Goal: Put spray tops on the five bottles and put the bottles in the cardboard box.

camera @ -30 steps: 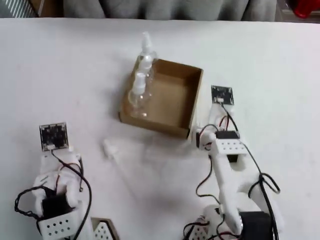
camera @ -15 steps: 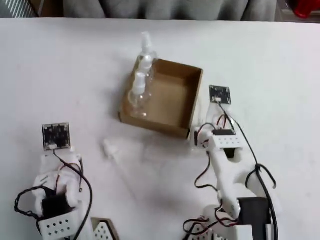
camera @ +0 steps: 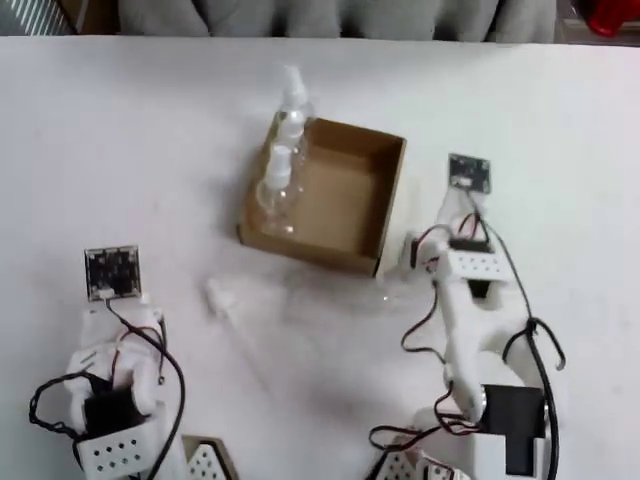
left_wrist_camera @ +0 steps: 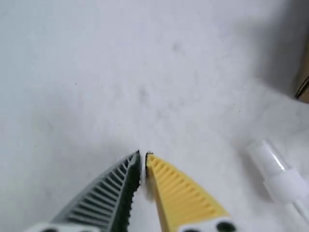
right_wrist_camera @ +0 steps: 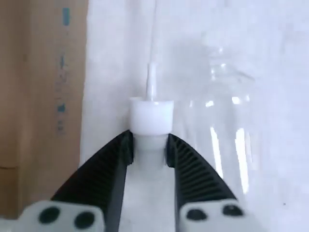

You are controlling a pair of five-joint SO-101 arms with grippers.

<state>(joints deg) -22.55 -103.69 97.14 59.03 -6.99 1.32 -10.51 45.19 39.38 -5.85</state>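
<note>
My right gripper (right_wrist_camera: pixel 148 140) is shut on a white spray top (right_wrist_camera: pixel 150 116), whose thin tube points away from me. A clear bottle (right_wrist_camera: pixel 227 130) without a top lies on the table right beside it. The cardboard box (camera: pixel 385 200) stands mid-table, just left of the right arm (camera: pixel 465 265). Two topped bottles stand inside the box at its left wall. Another topped bottle (camera: pixel 291 105) stands at the far left corner. My left gripper (left_wrist_camera: pixel 143 155) is shut and holds nothing, low over the table. A loose spray top (left_wrist_camera: pixel 275 171) lies near it.
The box's brown outer wall (right_wrist_camera: pixel 38 96) runs close along one side of my right gripper. The loose spray top (camera: pixel 218 297) lies with its tube trailing toward the front. The white table (camera: pixel 120 140) is bare to the left and behind the box.
The right arm has swung to the right and a little farther back, away from the box's side. The left arm has stayed still.
</note>
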